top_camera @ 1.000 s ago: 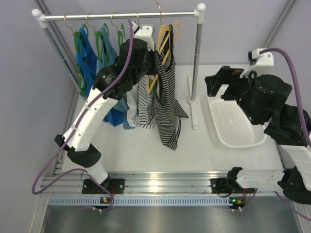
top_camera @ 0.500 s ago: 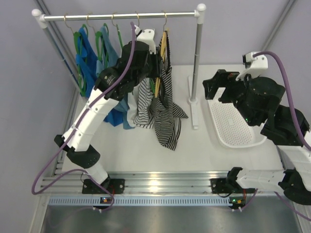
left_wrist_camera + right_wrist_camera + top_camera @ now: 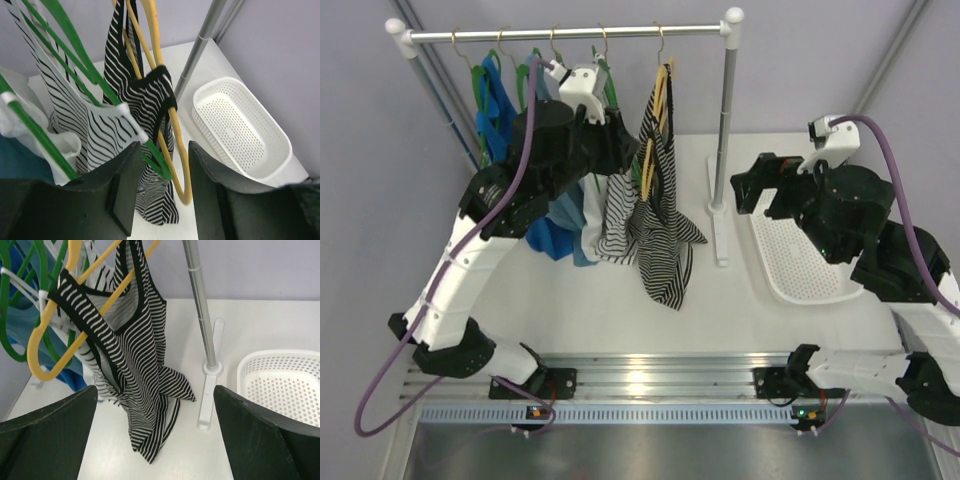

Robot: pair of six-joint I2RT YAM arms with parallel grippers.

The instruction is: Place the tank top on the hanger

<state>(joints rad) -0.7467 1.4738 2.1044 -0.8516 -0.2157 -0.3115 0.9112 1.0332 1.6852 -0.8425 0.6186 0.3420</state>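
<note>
At the far left of the silver metal garment rail [image 3: 470, 36], blue sleeveless tops [image 3: 500, 112] hang on green plastic hangers [image 3: 75, 55]. The left arm reaches up in front of them, and its tool [image 3: 164, 147] is parted with nothing clamped. The tip of one green hanger and the lower curve of the thin yellow-orange hanger [image 3: 177, 150] lie in the gap between its fingers. Just left of that gap hangs a pale, mostly white striped top [image 3: 95, 130].

Next along is the dark, narrow-striped black-and-white tank top [image 3: 665, 220]. It hangs lopsided on the yellow-orange hanger, whose metal hook is over the rail. One black-edged band is drawn across both hanger arms, and the rest drops in folds. Its lower end seems to rest on the white tabletop [image 3: 620, 310].

Right of the tank top stands the rail's grey upright post [image 3: 723, 120]. Beyond it, a white perforated plastic basket [image 3: 810, 297] sits on the tabletop. The right tool [image 3: 155, 390] is over the basket's far left corner, facing the tank top, with its fingers spread wide and empty.
</note>
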